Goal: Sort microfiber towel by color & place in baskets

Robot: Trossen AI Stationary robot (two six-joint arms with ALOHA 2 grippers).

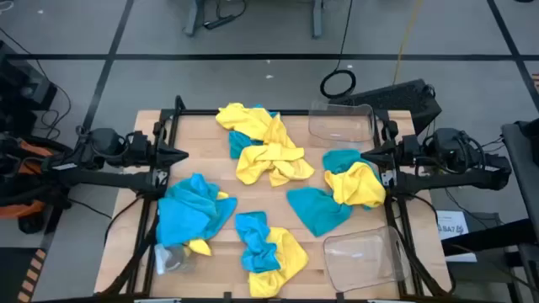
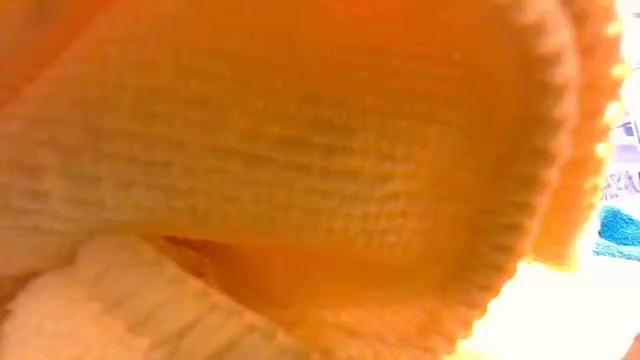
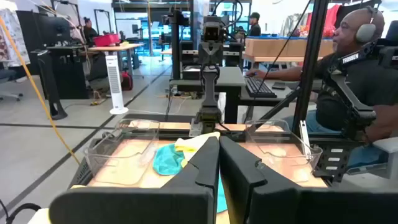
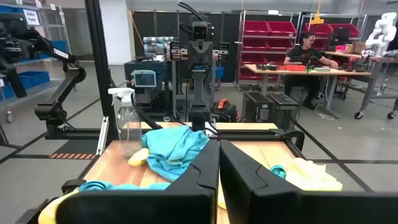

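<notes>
Loosely heaped towels (image 1: 268,160) with no clear axis, left fingers (image 1: 178,154) together, right fingers (image 1: 370,154) together

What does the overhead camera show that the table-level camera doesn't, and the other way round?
Only the high view shows the whole table, both clear baskets, the scattered yellow and blue towel piles, and both arms parked at the sides with the left hand and right hand shut. Only the low view shows one yellow towel's knit close up, filling the picture. Both show yellow and blue towels.
</notes>
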